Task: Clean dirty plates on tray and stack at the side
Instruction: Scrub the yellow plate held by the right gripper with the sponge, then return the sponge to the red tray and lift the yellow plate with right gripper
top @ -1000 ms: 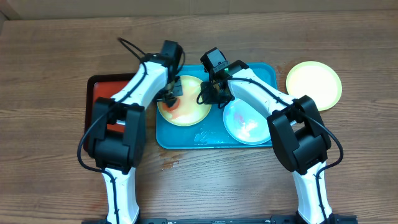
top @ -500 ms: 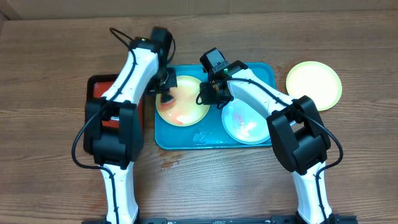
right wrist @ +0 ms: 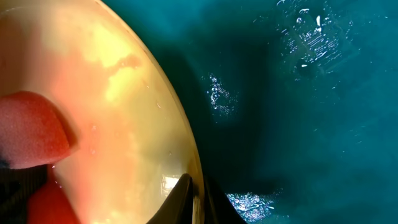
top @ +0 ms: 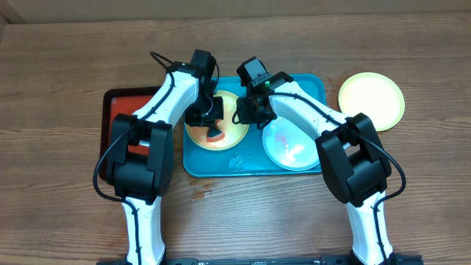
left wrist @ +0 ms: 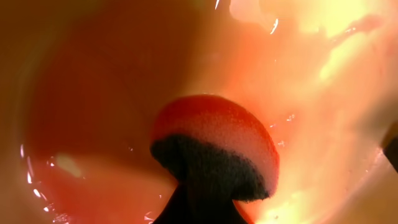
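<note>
- A large turquoise-blue rectangular plastic tray (top: 243, 162) with rounded corners lies in the middle of the brown wooden table (top: 59, 59). Its floor is wet and glinting.
- On the left half of that tray sits a round, shallow lime-green plastic plate (top: 229, 132). Its inside is wet and washed with orange-red smears.
- The left gripper (top: 211, 125) is down over this plate, clamped on a red foam sponge (left wrist: 214, 134) with a dark scouring side. The sponge's red face is pressed against the plate's surface at about its middle.
- The right gripper (top: 243, 114) reaches in from the right and pinches the right-hand rim of the same plate. One finger (right wrist: 177, 205) is on the inner side of the rim, and the other is outside it, over the tray.
- From the right wrist view, the sponge shows at the left, well apart from the pinched rim.
- A pale mint-white round plastic plate (top: 291, 151) lies on the right half of the tray, just beside the green one. It has a small red smear near its middle, and the right arm passes over its far edge.
- A second lime-green plate (top: 372, 101) lies off the tray on the bare table at the far right, near the tray's far right corner but not touching it. No smears show on it from overhead.
- A smaller red tray with a black rim (top: 116, 110) sits just beside the left end of the turquoise tray. The left arm crosses over it.
</note>
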You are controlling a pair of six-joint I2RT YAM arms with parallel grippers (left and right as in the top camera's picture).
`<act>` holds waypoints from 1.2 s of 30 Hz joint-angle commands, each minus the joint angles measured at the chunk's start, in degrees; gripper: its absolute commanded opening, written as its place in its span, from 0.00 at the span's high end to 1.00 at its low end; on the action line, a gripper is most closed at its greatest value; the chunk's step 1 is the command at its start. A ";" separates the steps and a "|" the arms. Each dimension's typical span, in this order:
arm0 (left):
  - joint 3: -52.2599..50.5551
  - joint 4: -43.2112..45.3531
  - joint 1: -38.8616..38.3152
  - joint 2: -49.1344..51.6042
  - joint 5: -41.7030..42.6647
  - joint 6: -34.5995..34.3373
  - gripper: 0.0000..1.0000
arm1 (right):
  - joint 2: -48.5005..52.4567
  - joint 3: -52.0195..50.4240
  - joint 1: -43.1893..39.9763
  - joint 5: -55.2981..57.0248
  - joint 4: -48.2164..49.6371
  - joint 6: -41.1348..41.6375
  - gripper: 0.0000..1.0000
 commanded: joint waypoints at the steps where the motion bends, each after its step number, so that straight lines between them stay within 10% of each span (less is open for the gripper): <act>1: -4.26 1.36 0.92 2.21 -15.93 -1.51 0.96 | 0.15 -1.42 -0.48 2.40 -0.63 0.02 0.92; 14: 4.85 -4.13 2.43 2.01 -31.89 -1.53 0.96 | 0.15 -1.42 -0.48 2.43 -0.57 0.02 0.96; 24: 20.68 -10.64 4.22 1.60 -13.38 -3.19 0.96 | -2.10 2.84 0.33 5.66 -5.20 -3.43 0.96; 36: 27.30 -19.65 14.38 1.60 -3.96 -3.28 0.96 | -7.93 18.62 11.72 53.35 -21.94 -5.03 0.96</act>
